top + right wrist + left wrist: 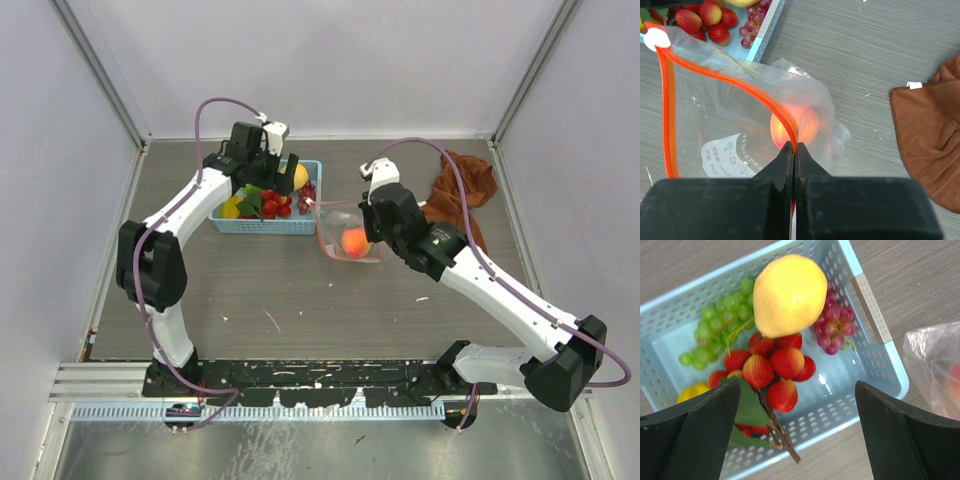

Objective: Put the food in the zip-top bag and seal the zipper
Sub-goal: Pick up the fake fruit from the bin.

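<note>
Food: one orange-red peach (795,127) is inside the zip-top bag (730,115), low in the bag. Everything else sits in the light-blue basket (875,315): 1 yellow-orange peach (789,292) on top, 1 bunch of green grapes (720,320), 1 bunch of purple grapes (832,325), a cluster of red strawberries (775,365) (exact count unclear, some are hidden), 1 yellow piece (692,390) and green leaves (750,405) on a stem.

The bag lies on the table (865,50) just right of the basket, mouth gaping toward it, so the zipper (667,100) is unsealed.

Right hand (794,150): fingers together, clamped on the zipper strip, holding the mouth up.

Left hand (797,385): fingers wide apart, above the basket over the strawberries, gripping nothing.

One rust-brown cloth (930,135) lies on the table right of the bag, apart from it.
</note>
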`<state>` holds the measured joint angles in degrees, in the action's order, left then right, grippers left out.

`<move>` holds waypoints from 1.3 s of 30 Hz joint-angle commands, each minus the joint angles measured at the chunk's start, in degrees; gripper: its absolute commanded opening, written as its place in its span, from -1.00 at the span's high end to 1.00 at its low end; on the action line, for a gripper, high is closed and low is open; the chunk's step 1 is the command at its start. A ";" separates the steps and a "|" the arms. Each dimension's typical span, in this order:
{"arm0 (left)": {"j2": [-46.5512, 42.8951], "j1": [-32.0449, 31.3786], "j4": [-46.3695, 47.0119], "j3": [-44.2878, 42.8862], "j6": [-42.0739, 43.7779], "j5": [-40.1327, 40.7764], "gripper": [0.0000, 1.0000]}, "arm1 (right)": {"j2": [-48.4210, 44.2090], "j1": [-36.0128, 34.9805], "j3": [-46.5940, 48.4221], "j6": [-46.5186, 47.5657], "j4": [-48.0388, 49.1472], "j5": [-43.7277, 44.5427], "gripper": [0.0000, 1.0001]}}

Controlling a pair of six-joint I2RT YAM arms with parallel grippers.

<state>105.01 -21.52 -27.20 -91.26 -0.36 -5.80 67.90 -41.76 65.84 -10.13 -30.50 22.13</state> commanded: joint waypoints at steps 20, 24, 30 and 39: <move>25.88 1.79 -3.89 -26.04 24.55 -16.27 -0.98 | -1.85 0.27 -3.40 1.77 2.38 -5.52 0.99; 26.81 1.82 -3.07 -26.05 24.50 -17.16 -0.90 | -1.53 0.23 -3.67 1.68 2.62 -5.77 0.99; 26.08 1.77 -2.81 -25.23 24.04 -18.19 -0.56 | -1.66 0.21 -3.89 1.42 2.64 -5.60 0.99; 18.96 1.83 1.60 -18.10 21.01 -17.55 0.01 | -3.69 0.21 -4.05 0.57 2.95 -6.13 0.99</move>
<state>130.58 -19.90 -29.17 -111.98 22.72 -21.98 66.94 -41.76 61.12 -9.15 -30.24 16.36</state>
